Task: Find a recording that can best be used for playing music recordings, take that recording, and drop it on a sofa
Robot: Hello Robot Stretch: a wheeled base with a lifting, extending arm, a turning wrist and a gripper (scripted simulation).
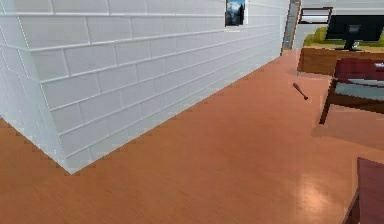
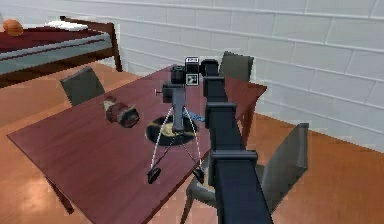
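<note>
Record (image 2: 160,128), a dark disc with a yellow centre, is lying flat near the middle of the table (image 2: 70,150). Gripper (image 2: 176,108) is showing right at the disc, at the far end of the arm (image 2: 225,140). Whether it is over the disc or touching it cannot be told. With the disc sitting just behind it, whether it is holding anything cannot be told either.

Handling, as a judgement: the record is looking light, thin, stiff but brittle, and slick on its faces. It is lying flush, so little edge is offering itself. The rim is probably the best hold, with the fingers across the edge.

Brown roll-shaped thing (image 2: 122,112) is lying near the disc, toward the arm side view's left. Tabletop is looking smooth, dark reddish wood, likely letting the disc slide. Grey chairs (image 2: 82,85) are standing around the table. Beyond them a bed (image 2: 50,45) is carrying an orange ball (image 2: 12,27), with a white brick wall (image 2: 320,60) behind.

Forward view is taking in orange-brown floor (image 1: 200,160), a TV (image 1: 355,28) at far right, and a bed with a dark red cover (image 1: 355,85) below it.
</note>
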